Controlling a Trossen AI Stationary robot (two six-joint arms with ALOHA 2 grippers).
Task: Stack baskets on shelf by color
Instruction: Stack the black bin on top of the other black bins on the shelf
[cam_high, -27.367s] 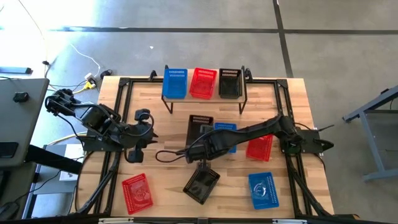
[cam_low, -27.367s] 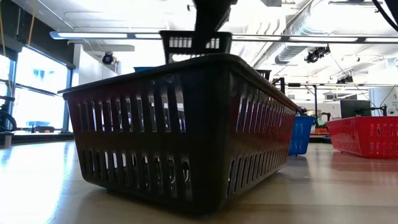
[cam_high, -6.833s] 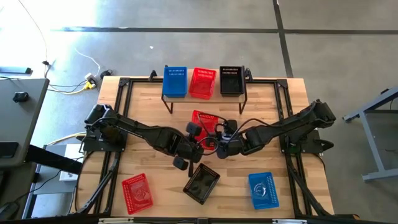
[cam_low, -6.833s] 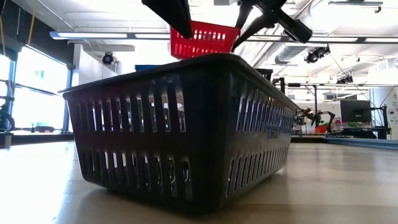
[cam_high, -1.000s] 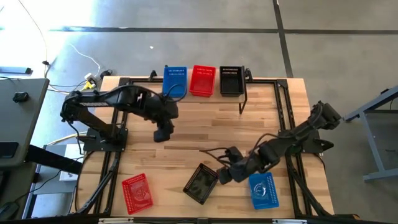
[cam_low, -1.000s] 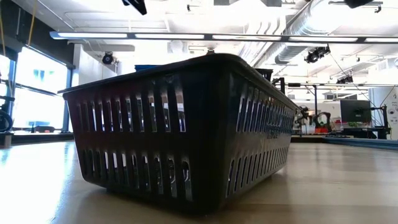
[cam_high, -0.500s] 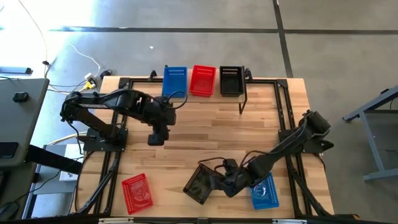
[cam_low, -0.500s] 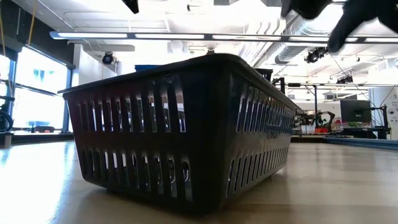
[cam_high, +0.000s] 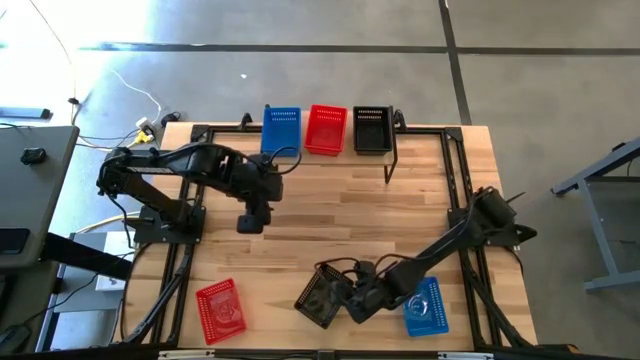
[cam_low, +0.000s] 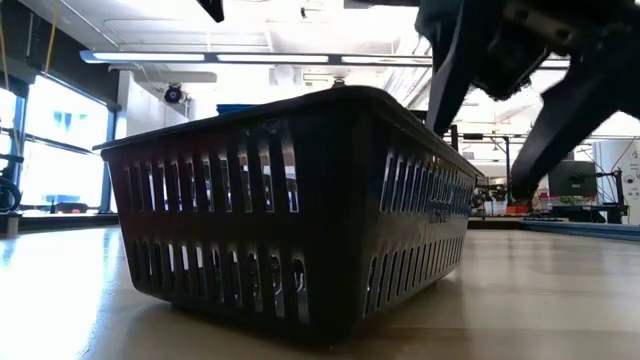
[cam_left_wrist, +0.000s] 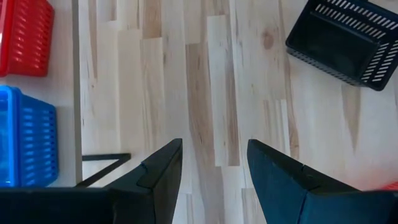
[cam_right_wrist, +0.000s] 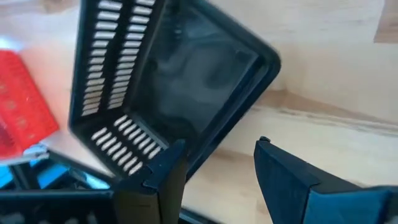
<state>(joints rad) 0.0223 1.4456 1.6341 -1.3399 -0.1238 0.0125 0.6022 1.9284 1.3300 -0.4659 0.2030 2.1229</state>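
wood tabletop (cam_high: 330, 215); shelf (cam_high: 330, 150) at far edge. right gripper (cam_high: 343, 296) low, fingers spread, at loose black basket (cam_high: 322, 295). left gripper (cam_high: 250, 222) open, hovering mid-table. red basket (cam_high: 219, 308), blue basket (cam_high: 425, 306) near front edge.

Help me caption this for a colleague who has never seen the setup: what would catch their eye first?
Probably the right gripper, stretched low across the table's near edge with open fingers at the loose black basket, which lies skewed between a red basket and a blue basket. Next, the shelf at the far edge, carrying blue, red and black baskets side by side. The left gripper hovers open over bare tabletop.
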